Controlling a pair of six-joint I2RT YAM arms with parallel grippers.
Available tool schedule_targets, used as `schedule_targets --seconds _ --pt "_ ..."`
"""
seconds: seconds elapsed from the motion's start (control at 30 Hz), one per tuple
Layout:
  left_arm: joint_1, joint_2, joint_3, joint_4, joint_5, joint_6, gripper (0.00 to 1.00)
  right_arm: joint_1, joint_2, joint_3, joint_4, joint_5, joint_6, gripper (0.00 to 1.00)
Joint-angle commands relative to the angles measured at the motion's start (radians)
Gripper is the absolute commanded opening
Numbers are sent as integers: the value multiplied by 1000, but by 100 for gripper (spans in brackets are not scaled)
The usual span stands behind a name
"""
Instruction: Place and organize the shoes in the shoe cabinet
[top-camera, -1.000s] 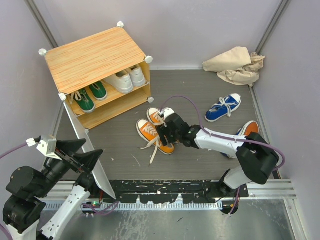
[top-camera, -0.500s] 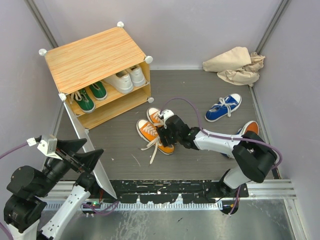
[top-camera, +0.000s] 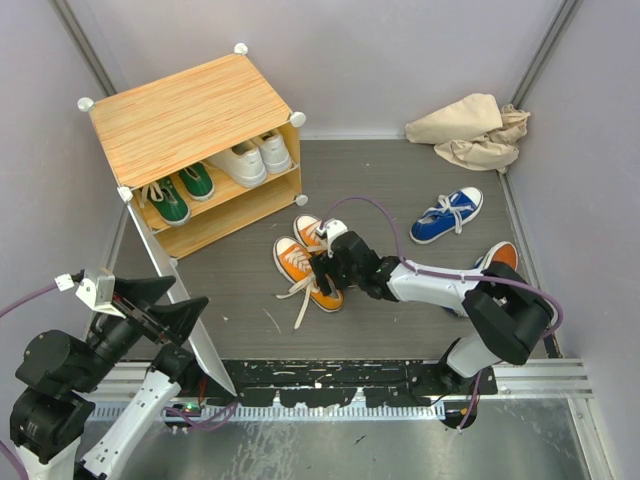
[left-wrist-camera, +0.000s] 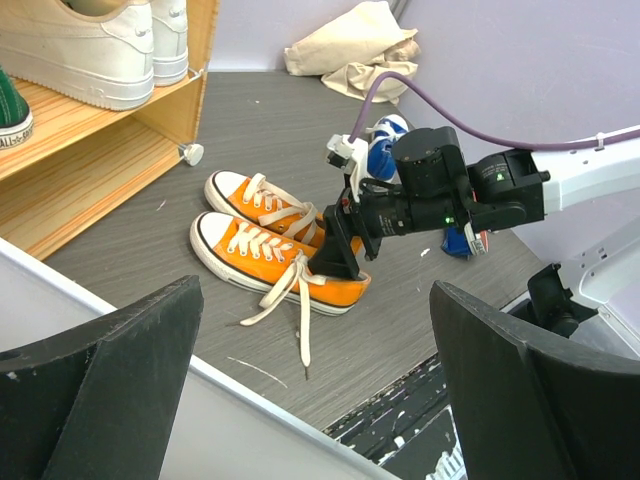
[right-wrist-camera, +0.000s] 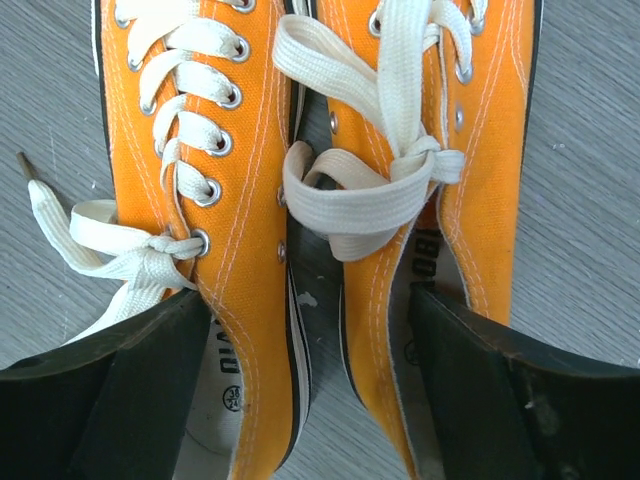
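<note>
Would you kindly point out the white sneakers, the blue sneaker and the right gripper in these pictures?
white sneakers (top-camera: 238, 162), top external view, on one shoe's upper.
blue sneaker (top-camera: 447, 215), top external view, on its laced upper.
right gripper (left-wrist-camera: 340, 262), left wrist view, midway between its fingertips.

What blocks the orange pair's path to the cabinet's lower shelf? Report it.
Nothing visible does. Bare floor lies between the orange shoes and the shoe cabinet, its door stands swung aside, and the lower shelf looks bare.
</note>
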Motion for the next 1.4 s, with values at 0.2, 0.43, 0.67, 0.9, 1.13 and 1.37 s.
schedule_targets --seconds 0.2,0.43,0.67,0.9,1.13,1.37 --pt "-1 24 -34 -154 3 -25 98 -10 -197 52 -139 -49 -22 94" --pt "0 16 -38 -152 5 -25 98 -11 -194 86 -193 -41 -40 94" --pt "-1 7 -41 -155 5 -27 98 -11 -147 86 -233 -23 -43 91" --pt "-1 1 -46 -155 1 -30 98 -11 -90 86 -208 -66 -51 89" --pt "-1 -2 -45 -161 1 -30 98 -10 -13 89 -182 -23 -58 87" --pt "-1 -3 -44 -164 -2 -30 98 -10 58 83 -163 49 -56 73"
